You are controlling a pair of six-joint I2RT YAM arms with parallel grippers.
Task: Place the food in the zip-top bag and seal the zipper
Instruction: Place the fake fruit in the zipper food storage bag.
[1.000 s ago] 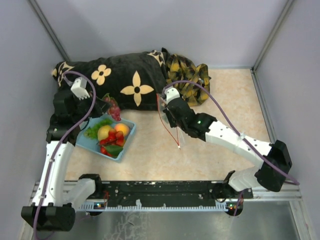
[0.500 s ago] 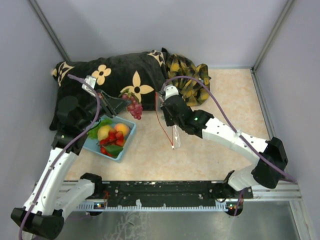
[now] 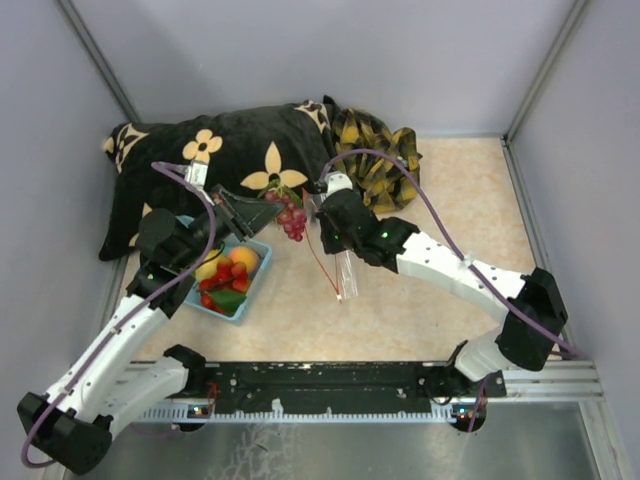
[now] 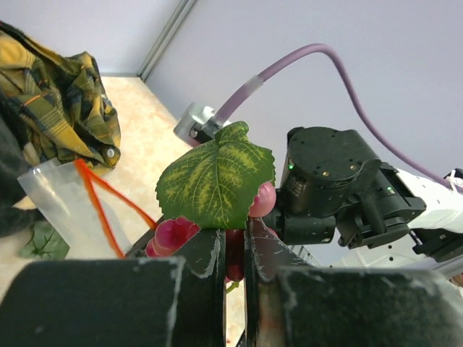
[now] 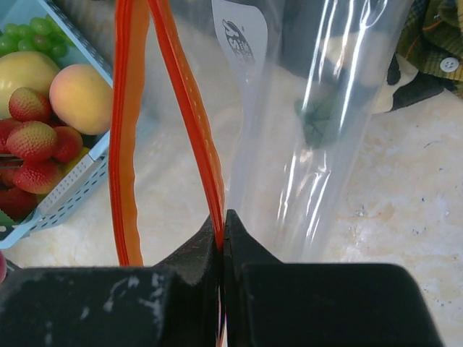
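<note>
Start at the left of the top view. The light-blue basket (image 3: 250, 285) sits on the table (image 3: 450, 180), just in front of a black flowered cloth (image 3: 250, 160). It holds most of the food: an orange-yellow fruit (image 3: 243, 258), red berries (image 3: 225, 273) and green leaves (image 3: 228, 297).

Next, look at the left claw (image 3: 270, 203). It is clenched on the stem end of the red grapes (image 3: 292, 218), which hang in the air between the basket and the bag. In the left wrist view the grapes' green leaf (image 4: 217, 177) stands above the fingers (image 4: 206, 253).

To the right, the right claw (image 3: 338, 245) is clamped tight on the zipper (image 3: 318, 245). In its wrist view the fingers meet on one red-orange strip (image 5: 184, 108), and the other strip runs apart from it, so the mouth stands open. The clear bag (image 5: 325, 108) extends away from the claw; you cannot tell whether its far end touches the table.

A plaid cloth (image 3: 375, 150) lies behind the right claw.
</note>
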